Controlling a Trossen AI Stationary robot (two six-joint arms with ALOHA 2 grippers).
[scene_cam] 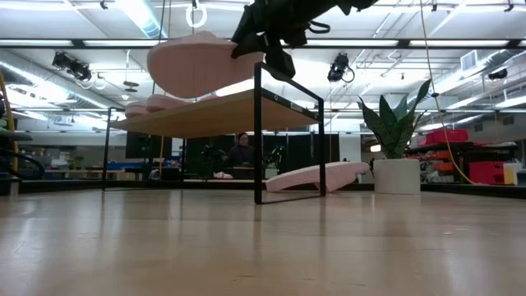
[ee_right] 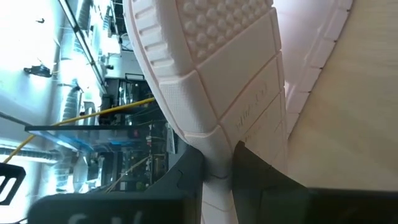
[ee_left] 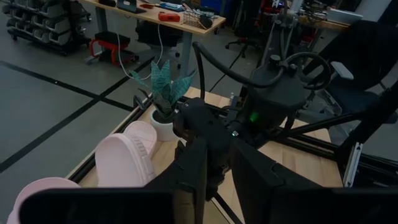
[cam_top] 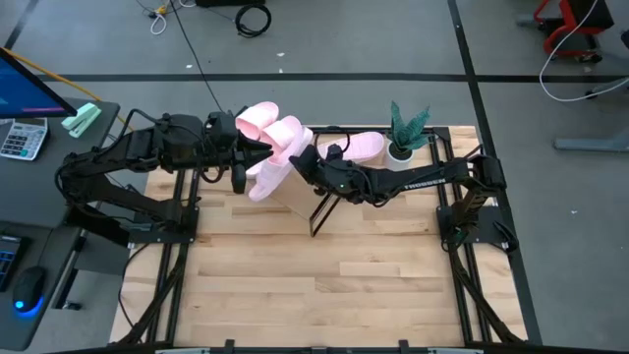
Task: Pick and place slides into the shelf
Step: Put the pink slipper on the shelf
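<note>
My right gripper (cam_top: 301,159) is shut on a pale pink slide (scene_cam: 197,62), held above the shelf's wooden plank top (scene_cam: 222,111); the slide also shows in the high view (cam_top: 275,165). Other pink slides (cam_top: 257,120) lie on the plank's far left part. One more slide (scene_cam: 316,175) lies on the table by the plant, one end raised. My left gripper (cam_top: 257,147) is open and empty beside the slides on the shelf, coming from the table's left. My right gripper pinches one end of the slide's sole by its rim (ee_right: 214,177) between its two fingers (ee_right: 186,171). The treaded underside faces the wrist camera. The fingers come level from the table's right. The slide is lifted clear above the plank.
A potted plant (cam_top: 405,133) in a white pot stands at the far right, next to the slide on the table. The shelf's black wire end frame (scene_cam: 259,136) stands near the table's middle. A person (scene_cam: 241,152) sits in the room behind the table.
</note>
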